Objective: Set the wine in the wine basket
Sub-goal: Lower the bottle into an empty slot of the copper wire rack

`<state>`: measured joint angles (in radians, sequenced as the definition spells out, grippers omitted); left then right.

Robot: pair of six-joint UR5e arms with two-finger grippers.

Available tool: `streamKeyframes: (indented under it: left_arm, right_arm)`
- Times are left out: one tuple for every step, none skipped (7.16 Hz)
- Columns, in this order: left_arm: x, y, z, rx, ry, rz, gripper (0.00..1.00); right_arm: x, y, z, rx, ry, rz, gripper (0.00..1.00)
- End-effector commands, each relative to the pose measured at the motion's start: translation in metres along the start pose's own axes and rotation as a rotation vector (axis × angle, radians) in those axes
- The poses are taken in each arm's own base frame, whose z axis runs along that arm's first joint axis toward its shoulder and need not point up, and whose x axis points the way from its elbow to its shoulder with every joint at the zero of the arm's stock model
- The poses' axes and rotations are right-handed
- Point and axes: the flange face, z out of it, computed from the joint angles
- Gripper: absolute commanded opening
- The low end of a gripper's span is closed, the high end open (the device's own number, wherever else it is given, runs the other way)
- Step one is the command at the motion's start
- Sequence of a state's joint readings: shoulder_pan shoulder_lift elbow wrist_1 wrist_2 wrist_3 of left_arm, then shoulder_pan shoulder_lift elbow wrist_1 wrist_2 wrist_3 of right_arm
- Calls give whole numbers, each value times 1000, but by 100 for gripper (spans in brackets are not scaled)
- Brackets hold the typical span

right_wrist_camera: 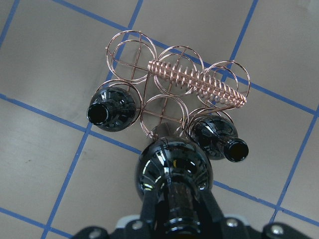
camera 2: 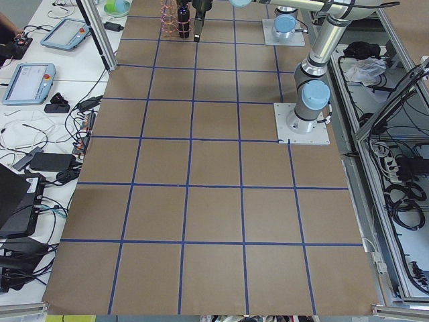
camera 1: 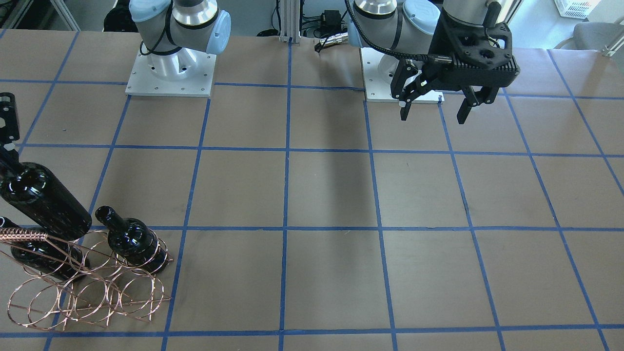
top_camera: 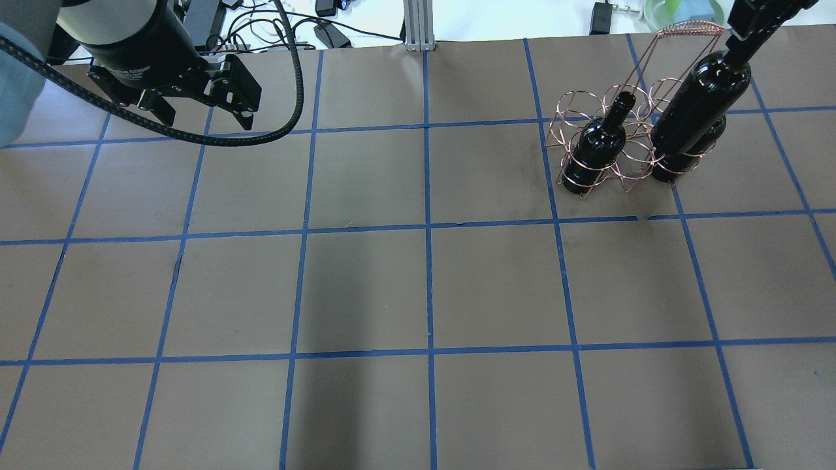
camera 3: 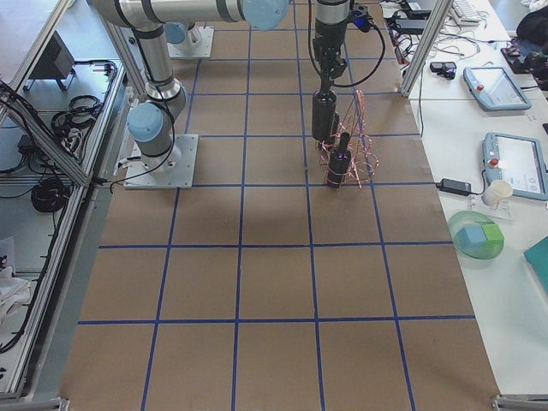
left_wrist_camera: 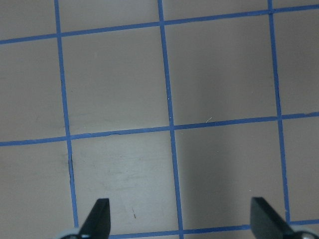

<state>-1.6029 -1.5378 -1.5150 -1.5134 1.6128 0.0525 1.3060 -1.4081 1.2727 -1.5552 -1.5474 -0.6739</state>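
**Wine bottle hangs neck-up over the wire basket**

Nearest the robot, the left gripper [camera 1: 433, 117] hovers above the brown table [top_camera: 366, 287]. Its jaws are spread wide, and the left wrist view shows only blue-taped paper between them.

Far across the table, on the robot's right, the wine basket [right_wrist_camera: 174, 82] stands on the grid. Its nearer row of rings carries two bottles. The left seated bottle [top_camera: 597, 147] stands neck up in the corner ring. The right seated bottle [top_camera: 692, 156] is largely hidden behind the held one in the overhead view. From the right wrist camera its neck leans slightly outward.

Above that row, the right gripper [right_wrist_camera: 174, 216] is clamped on the neck of the wine [right_wrist_camera: 174, 167]. The bottle's long axis runs close to vertical in the right side view, with the mouth up between the fingers and the base pointing down at the basket. Seen from the wrist, its body lies over the basket's near edge, between the two seated bottles. In the front view its base hangs about level with the left seated bottle's mouth. I cannot tell whether it touches any wire.

Beyond it, the braided handle [top_camera: 692, 27] rises over the basket.
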Motion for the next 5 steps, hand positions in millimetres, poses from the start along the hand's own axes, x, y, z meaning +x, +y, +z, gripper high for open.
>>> streamKeyframes:
  left_arm:
    - [0, 3, 9, -16, 1, -1, 100]
    - [0, 3, 10, -16, 0, -1, 100]
    - [0, 3, 10, -16, 1, -1, 100]
    - [0, 3, 10, -16, 1, -1, 100]
    - [0, 3, 10, -16, 1, -1, 100]
  right_arm:
    - [-12, -27, 22, 12, 8, -10, 0]
    - [-8, -31, 30, 9, 15, -22, 0]
    - [-7, -31, 31, 5, 20, -38, 0]
    - [-5, -34, 31, 20, 32, -39, 0]
    - [-2, -39, 35, 33, 41, -39, 0]
